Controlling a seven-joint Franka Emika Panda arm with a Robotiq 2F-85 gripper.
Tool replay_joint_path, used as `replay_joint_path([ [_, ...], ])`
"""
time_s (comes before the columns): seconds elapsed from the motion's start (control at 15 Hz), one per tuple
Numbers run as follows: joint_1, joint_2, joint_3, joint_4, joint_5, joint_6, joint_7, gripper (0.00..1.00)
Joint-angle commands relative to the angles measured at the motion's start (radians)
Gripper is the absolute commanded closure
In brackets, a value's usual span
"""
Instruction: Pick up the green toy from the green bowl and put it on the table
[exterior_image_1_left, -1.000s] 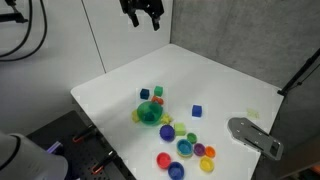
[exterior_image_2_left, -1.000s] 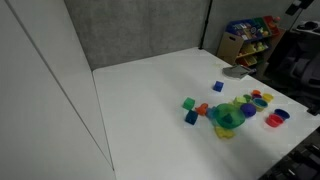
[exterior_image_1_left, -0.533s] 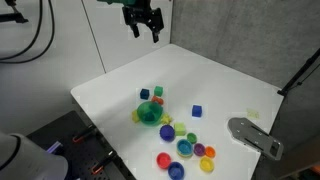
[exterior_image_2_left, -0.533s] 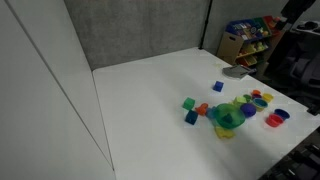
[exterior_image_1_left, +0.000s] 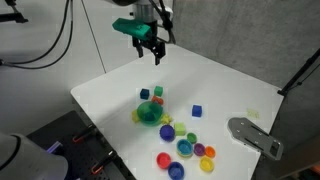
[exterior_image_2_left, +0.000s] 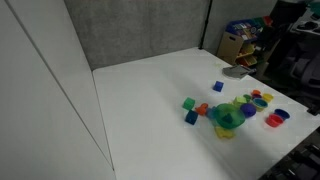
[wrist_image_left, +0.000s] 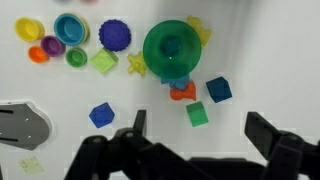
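Note:
The green bowl (wrist_image_left: 172, 48) stands on the white table (wrist_image_left: 60, 90) among small toys, and it shows in both exterior views (exterior_image_1_left: 148, 113) (exterior_image_2_left: 228, 119). Its inside shows only a darker round shape, and I cannot tell whether that is a toy. A small green toy cube (wrist_image_left: 197, 114) lies on the table just outside the bowl (exterior_image_1_left: 158, 91) (exterior_image_2_left: 188, 103), near a red piece (wrist_image_left: 182, 92) and a blue cube (wrist_image_left: 218, 89). My gripper (wrist_image_left: 200, 135) (exterior_image_1_left: 152, 52) is open and empty, high above the table, with the green cube between its fingers in the wrist view.
A second blue cube (wrist_image_left: 100, 114) lies apart from the bowl. Small coloured cups (exterior_image_1_left: 185, 150) cluster near the table's front corner. A grey metal plate (exterior_image_1_left: 255, 136) sits at the table edge. A toy shelf (exterior_image_2_left: 245, 40) stands behind the table.
My gripper has come down from the top of the view and moved toward the table, closer to the toys. The toys and bowl have not moved.

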Motion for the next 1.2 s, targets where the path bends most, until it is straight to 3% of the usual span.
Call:
replay_joint_path([
  [0.0,-0.006,0.064,-0.008,-0.044,0.048,0.125,-0.060,0.00],
  [0.6,-0.040,0.289,-0.001,-0.116,0.095,0.317,-0.080,0.00],
  [1.13,-0.069,0.533,0.032,-0.085,0.087,0.424,-0.075,0.00],
])
